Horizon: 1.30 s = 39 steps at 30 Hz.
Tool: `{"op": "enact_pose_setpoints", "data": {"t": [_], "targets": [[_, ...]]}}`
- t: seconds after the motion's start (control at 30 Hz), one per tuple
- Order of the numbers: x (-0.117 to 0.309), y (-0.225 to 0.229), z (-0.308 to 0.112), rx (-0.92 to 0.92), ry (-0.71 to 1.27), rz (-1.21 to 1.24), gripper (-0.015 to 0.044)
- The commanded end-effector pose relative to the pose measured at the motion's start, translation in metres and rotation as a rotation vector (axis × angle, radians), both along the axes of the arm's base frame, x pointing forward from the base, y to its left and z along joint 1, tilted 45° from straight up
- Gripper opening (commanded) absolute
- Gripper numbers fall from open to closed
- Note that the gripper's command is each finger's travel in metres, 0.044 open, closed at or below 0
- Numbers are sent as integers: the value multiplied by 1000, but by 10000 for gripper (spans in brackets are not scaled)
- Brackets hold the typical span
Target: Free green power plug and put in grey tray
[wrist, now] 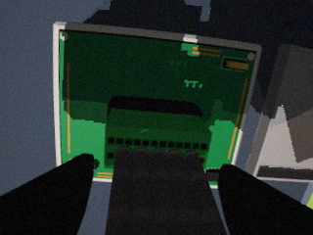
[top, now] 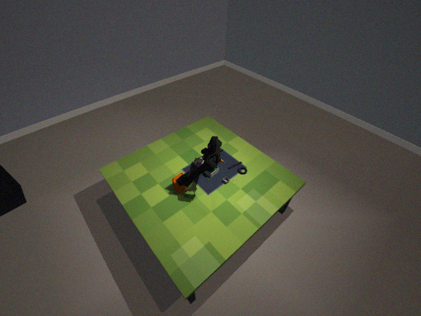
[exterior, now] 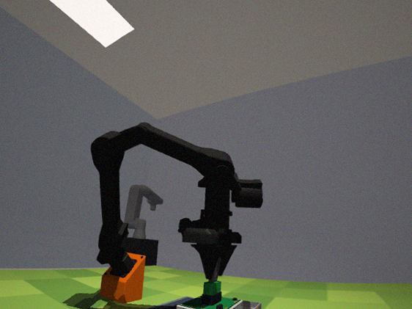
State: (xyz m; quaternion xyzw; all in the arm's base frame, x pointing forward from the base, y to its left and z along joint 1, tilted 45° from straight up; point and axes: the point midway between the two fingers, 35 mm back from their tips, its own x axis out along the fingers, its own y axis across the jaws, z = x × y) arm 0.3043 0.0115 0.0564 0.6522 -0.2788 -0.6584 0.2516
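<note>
The green plug (exterior: 212,287) (wrist: 156,129) sits in the black socket (exterior: 211,298) on the circuit board (exterior: 230,303) (wrist: 80,105), which tops a white block. A dark cable bundle (wrist: 158,201) rises from the plug. My gripper (exterior: 214,277) (wrist: 158,170) is open just above it. In the wrist view its fingertips stand wide to either side of plug and cables, with gaps. How firmly the plug sits cannot be told. The grey tray (exterior: 249,308) (wrist: 293,117) lies beside the block, behind it in the exterior view; the arm partly covers the tray (top: 197,162) in the top view.
The block stands on a dark blue mat (top: 208,187) on the green table. An orange-tipped tool (top: 222,160), a black bar (top: 235,165), a black ring (top: 242,170) and a small grey part (top: 225,180) lie around it. The arm's orange base (top: 177,184) (exterior: 123,287) is behind.
</note>
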Motion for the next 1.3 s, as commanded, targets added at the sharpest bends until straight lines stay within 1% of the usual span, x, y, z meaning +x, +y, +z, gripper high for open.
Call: {"op": "enact_pose_setpoints", "data": {"t": [0.0,0.27,0.3,0.63,0.77,1.03,1.1,1.27], "targets": [[0,-1,-1,-3,-1,4,224],[0,-1,-1,-3,-1,4,14],[0,-1,-1,-3,-1,4,0],[0,-1,-1,-3,-1,4,0],[0,5,6,-6,-1,4,0],[1,18,8,-91,3,4,0],[1,17,10,-67,2,4,0],[1,9,19,72,-3,5,0]]}}
